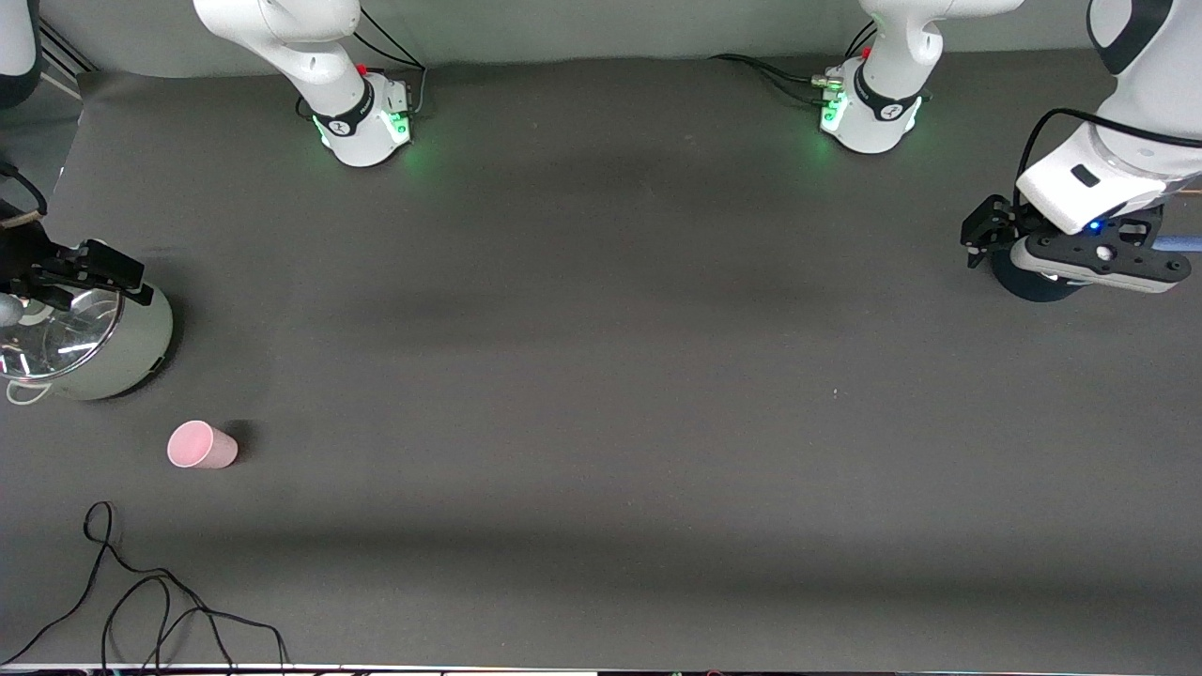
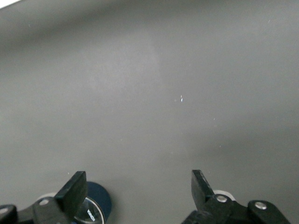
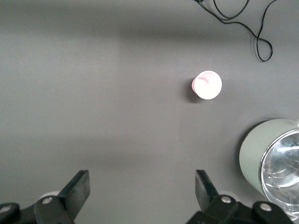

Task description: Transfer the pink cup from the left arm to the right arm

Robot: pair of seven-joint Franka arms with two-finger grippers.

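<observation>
**Pink cup stands at the right arm's end, well apart from the left gripper**

Pink cup (image 1: 201, 445) stands on the grey table (image 1: 601, 394) at the right arm's end, nearer to the front camera than the pale green pot (image 1: 89, 343) and just beside it; seen from the right wrist, its rim faces up. The right gripper (image 1: 99, 268) hangs over the pot's glass lid, its fingers (image 3: 77, 189) spread wide and holding nothing. The left gripper (image 1: 981, 239) hovers at the table's other end over a dark round object (image 1: 1033, 282), its fingers (image 2: 74, 189) likewise parted and bare. So the cup lies close to the right arm and a whole table away from the left. That fits either a handover completed and the cup set down, or one to come, needing a long reach from the left arm. A black cable (image 1: 141, 601) trails nearest the front camera.
</observation>
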